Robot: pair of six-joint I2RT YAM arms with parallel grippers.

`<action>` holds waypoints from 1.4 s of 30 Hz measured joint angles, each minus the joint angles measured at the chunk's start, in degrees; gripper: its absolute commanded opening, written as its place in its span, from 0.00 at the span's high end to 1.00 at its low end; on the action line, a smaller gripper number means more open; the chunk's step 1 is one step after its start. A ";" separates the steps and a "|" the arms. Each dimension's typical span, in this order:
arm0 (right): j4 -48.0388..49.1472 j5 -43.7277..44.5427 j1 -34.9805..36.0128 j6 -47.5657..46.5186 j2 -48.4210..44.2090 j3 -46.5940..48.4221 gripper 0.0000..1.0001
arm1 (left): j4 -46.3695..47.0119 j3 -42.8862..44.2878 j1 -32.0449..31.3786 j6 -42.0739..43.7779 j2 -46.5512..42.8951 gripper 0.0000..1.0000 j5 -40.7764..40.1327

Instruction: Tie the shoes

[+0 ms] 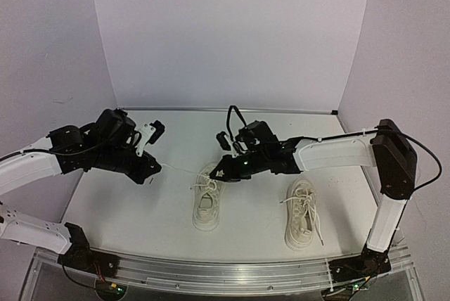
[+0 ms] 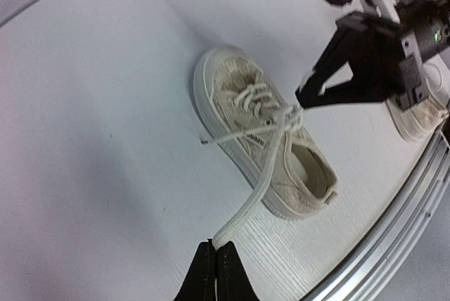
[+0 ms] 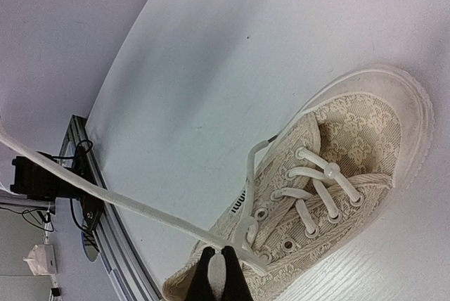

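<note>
Two cream-white sneakers lie on the table: one in the middle point(image 1: 208, 202) and one to its right point(image 1: 302, 213), with loose laces. My left gripper point(image 1: 150, 172) is shut on the end of a white lace point(image 2: 253, 199), stretched taut leftward from the middle shoe point(image 2: 267, 146). In the left wrist view its fingers point(image 2: 215, 246) pinch the lace tip. My right gripper point(image 1: 222, 172) hovers over the same shoe's tongue. In the right wrist view its fingers point(image 3: 218, 253) are shut on a lace loop by the top eyelets of the shoe point(image 3: 344, 167).
An aluminium rail point(image 1: 232, 273) runs along the table's near edge and also shows in the left wrist view point(image 2: 394, 231). White walls close in the back and both sides. The right arm's black gripper point(image 2: 330, 90) hangs just above the middle shoe.
</note>
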 measured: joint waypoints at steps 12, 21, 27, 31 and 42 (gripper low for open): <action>0.00 -0.09 -1.30 -0.48 0.48 0.02 1.00 | 1.99 -2.54 -24.73 4.06 14.82 1.00 8.46; -0.02 -1.66 -1.73 -2.55 0.81 0.46 1.00 | 10.85 8.86 -27.70 19.80 33.38 1.00 14.90; -0.02 -2.60 -1.73 -3.84 0.81 0.46 1.00 | 18.13 11.91 -25.75 28.08 37.88 0.86 14.95; -0.02 -3.03 -1.73 -4.34 0.81 0.48 1.00 | 22.62 11.92 -22.99 31.90 38.54 0.72 13.80; -0.04 -4.16 -2.00 -5.23 0.81 0.77 1.00 | 26.44 11.03 -21.81 35.71 38.54 0.49 11.19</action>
